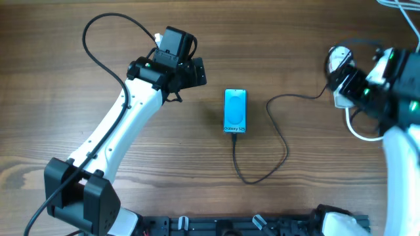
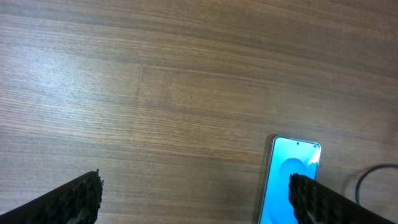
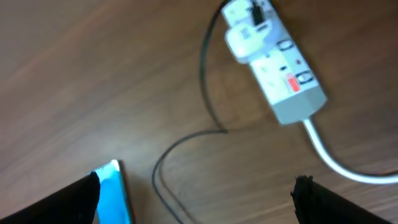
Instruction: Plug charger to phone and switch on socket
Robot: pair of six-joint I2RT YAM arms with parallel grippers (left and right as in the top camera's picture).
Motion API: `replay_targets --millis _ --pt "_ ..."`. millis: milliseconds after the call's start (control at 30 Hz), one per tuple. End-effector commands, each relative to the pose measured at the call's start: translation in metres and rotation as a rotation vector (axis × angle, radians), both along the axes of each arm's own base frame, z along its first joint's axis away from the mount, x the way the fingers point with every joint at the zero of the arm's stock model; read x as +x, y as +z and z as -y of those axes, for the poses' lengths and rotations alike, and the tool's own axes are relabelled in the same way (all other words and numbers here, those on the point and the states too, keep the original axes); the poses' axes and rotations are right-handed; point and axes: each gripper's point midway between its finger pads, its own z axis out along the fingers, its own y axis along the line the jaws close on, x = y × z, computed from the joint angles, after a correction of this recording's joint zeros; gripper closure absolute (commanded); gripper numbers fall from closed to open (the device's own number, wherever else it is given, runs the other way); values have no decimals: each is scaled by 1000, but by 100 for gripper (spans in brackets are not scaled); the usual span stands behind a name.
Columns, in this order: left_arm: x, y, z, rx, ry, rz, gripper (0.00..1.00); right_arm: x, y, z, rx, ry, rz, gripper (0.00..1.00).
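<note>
Looking from above, the thin black charger (image 1: 235, 152) is seen joined to the bottom of the phone (image 1: 235, 110), so that part seems done. The blue-lit phone is laid flat in the middle of the counter (image 1: 65, 39). The white socket (image 3: 280, 68) is found at three o'clock from it, and its red-marked switch (image 3: 292, 84) is judged left to be pressed. The left gripper (image 2: 196, 208) and right gripper (image 3: 199, 208) are held wide open, with nothing in them.

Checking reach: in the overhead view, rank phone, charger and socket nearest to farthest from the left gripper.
1. Phone, just right of the left gripper.
2. Charger, looping beyond the phone.
3. Socket, at the far right.
</note>
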Motion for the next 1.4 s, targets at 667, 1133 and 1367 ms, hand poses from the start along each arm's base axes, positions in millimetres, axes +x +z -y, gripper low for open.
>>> replay_targets --millis 667,1133,1367 --pt "1 -2 -1 14 1 2 0 -138 4 -42 229 -196 146 0" --pt "1 -2 -1 14 1 2 0 -147 -1 -32 196 -255 127 0" --pt "1 -2 -1 13 1 2 0 -126 47 -50 -127 181 389 0"
